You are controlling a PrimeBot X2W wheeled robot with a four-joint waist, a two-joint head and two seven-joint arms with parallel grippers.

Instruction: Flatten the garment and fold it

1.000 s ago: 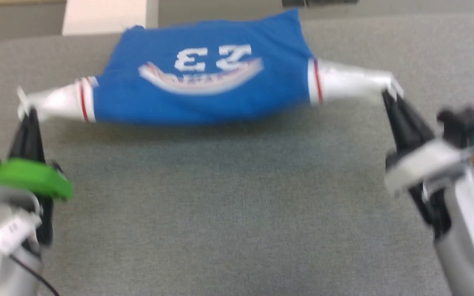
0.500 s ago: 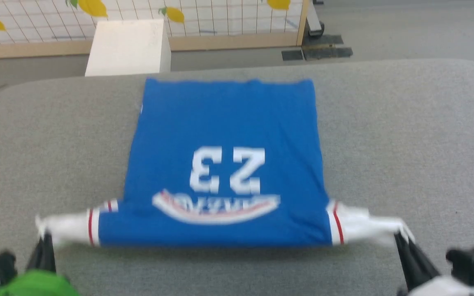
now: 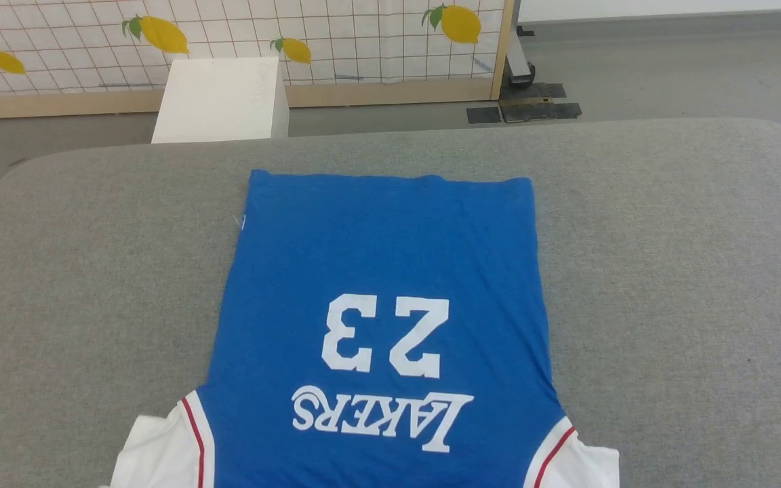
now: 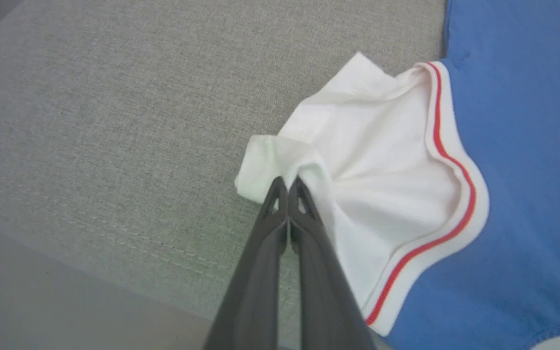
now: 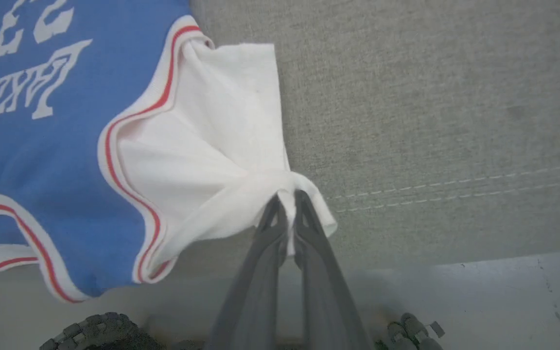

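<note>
— Any writing to read?
— White print on the blue garment [image 3: 377, 271]: "23", and "LAKERS" nearer the robot. Both are upside-down in the head view.
— Containers?
— A white block [image 3: 221, 98] stands beyond the grey padded table [image 3: 668, 271]. Whether it is a box, I cannot tell.
— How does the shirt lie?
— Flat on the table, about midway across. Its long axis runs away from the robot, with the straight hem at the far end and the shoulders nearest.
— And the arms, from the left?
— The left gripper [image 4: 287, 182] has its fingers pressed together on a bunched fold of the white left sleeve [image 4: 372, 160]. The right gripper [image 5: 287, 197] pinches the white right sleeve [image 5: 212, 146] likewise, close to the table's near edge.
</note>
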